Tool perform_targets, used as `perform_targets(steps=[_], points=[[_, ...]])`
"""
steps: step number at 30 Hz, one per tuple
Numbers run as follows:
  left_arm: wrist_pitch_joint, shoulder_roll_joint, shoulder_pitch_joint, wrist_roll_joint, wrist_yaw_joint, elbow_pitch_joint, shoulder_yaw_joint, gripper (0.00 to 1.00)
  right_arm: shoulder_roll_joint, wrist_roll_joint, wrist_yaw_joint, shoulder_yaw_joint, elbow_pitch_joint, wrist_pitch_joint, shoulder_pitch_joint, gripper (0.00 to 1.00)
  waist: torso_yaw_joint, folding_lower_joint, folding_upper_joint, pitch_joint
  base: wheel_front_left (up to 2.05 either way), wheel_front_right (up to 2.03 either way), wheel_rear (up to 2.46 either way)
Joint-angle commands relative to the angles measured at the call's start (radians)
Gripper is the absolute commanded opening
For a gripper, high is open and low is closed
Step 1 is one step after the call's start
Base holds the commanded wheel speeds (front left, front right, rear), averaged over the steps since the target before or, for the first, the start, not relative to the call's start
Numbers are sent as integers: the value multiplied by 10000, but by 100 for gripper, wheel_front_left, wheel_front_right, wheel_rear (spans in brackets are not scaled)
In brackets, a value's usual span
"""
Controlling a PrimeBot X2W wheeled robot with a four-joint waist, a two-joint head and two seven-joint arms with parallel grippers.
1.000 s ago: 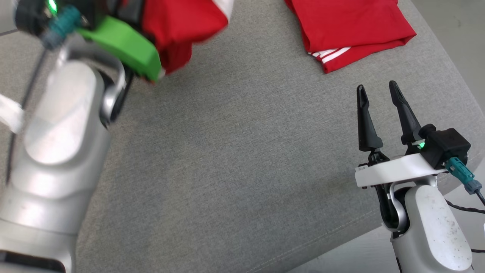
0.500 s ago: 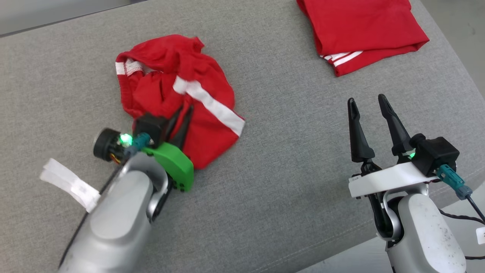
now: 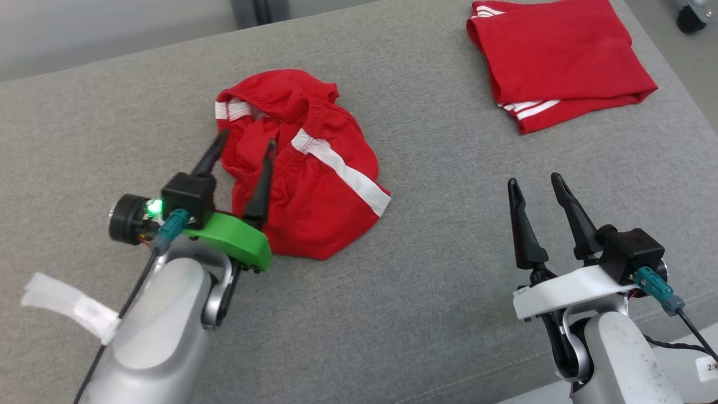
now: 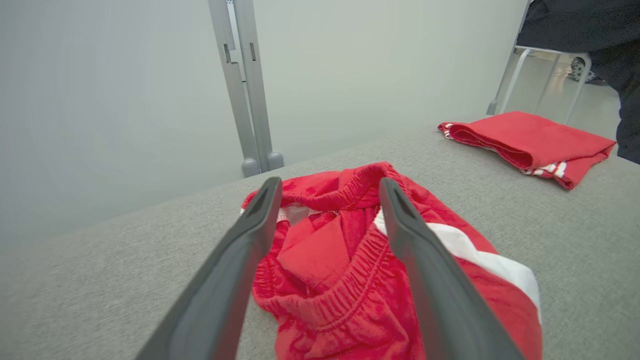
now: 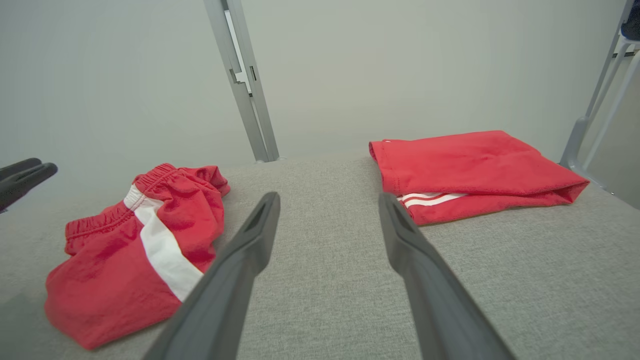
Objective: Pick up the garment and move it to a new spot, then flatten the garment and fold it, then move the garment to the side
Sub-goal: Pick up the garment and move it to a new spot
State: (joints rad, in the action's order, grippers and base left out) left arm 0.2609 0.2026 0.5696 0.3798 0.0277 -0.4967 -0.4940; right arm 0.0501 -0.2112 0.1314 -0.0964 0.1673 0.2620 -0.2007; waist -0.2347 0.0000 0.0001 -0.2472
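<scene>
While the right gripper [image 3: 533, 179] hovers over bare grey padded surface [image 3: 426, 292], jaws spread, empty | left gripper [image 3: 248, 138] jaws wide apart over crumpled red garment [image 3: 314, 207], left of centre | folded red garment [image 3: 561, 62] far right, well apart | grey post [image 4: 245, 100], pale wall [image 4: 100, 100] behind

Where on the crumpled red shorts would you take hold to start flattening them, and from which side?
Probably best to grip the gathered elastic waistband of the crumpled shorts: it stands up as a thick ridge, while the rest lies slack. Come from the robot's near-left side, where the open left gripper points, with its fingers straddling that ridge.
</scene>
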Motion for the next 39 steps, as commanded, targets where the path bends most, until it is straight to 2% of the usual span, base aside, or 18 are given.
perform_targets(steps=[1, 3, 8, 16, 20, 26, 39], points=[[43, 173, -323, -54, 140, 323, 259, 100, 9, 69, -15, 64, 15, 34, 125, 100, 395, 0, -1, 278, 0, 0, 0], [44, 520, -952, -234, 428, 1299, 1085, 100, 9, 140, -15, 146, 15, 33, 170, 100, 682, 0, -1, 387, 0, 0, 0], [40, 832, -2078, -610, 698, 2515, 2349, 100, 9, 218, -15, 338, 3, 31, 247, 100, 1185, 0, -1, 508, 0, 0, 0], [42, 649, -3838, -1182, 786, 3473, 3978, 100, 8, 313, -13, 526, 59, 31, 438, 100, 1900, 0, -1, 765, 0, 0, 0], [42, 415, -4540, -1290, 621, 3652, 4581, 100, 11, 317, -13, 486, 134, 31, 567, 100, 2101, 0, -1, 886, 0, 0, 0], [43, 58, -5298, -1644, 271, 3574, 4977, 100, 14, 298, -15, 520, 198, 32, 817, 100, 2264, 0, -1, 1112, 0, 0, 0], [43, -513, -5671, -2157, -339, 3423, 5583, 100, 11, 369, -15, 522, 337, 32, 1084, 100, 2204, 0, -1, 1369, 0, 0, 0]])
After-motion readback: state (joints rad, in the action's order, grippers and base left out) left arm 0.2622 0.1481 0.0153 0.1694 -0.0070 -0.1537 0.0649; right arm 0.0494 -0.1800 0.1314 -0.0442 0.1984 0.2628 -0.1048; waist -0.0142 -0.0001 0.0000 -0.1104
